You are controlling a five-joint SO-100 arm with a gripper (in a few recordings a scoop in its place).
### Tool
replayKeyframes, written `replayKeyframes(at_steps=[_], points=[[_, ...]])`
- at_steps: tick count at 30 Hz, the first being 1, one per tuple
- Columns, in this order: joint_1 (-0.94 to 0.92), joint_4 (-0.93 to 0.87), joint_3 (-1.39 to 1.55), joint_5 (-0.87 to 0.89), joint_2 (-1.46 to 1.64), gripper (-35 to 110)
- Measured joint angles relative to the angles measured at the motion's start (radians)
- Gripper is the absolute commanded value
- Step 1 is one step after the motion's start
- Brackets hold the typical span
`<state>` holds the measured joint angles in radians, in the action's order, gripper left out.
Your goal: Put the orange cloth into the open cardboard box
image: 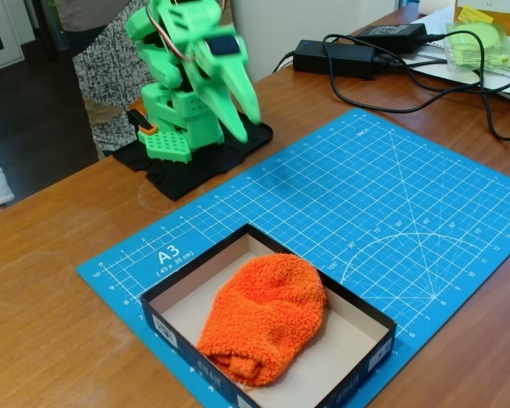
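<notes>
Lying inside open cardboard box point(367, 321) at 6 o'clock: orange cloth point(265, 316). Green claw point(246, 106) at 12 o'clock, folded, blurred; open/closed state indeterminate. Box sat on blue mat point(391, 195).

One of each principal item; two power bricks.

One bright orange fluffy terry cloth point(265, 319) and one shallow black-walled, beige-lined cardboard box point(358, 310), both below the single green gripper point(242, 106); one blue gridded cutting mat point(391, 204) to its right; two black rectangular power adapters point(333, 58), point(393, 36) and one yellow-green item in clear plastic point(480, 41) further right.
</notes>
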<state>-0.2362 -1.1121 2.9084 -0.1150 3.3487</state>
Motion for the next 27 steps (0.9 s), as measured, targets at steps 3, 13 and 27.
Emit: replayKeyframes(at_steps=[3, 13, 27], points=[[0.017, 0.0, 0.106, 0.026, 0.009, 7], [0.035, -0.025, 0.15, 0.072, 0.014, 0], [0.034, -0.025, 0.15, 0.081, 0.014, 0]])
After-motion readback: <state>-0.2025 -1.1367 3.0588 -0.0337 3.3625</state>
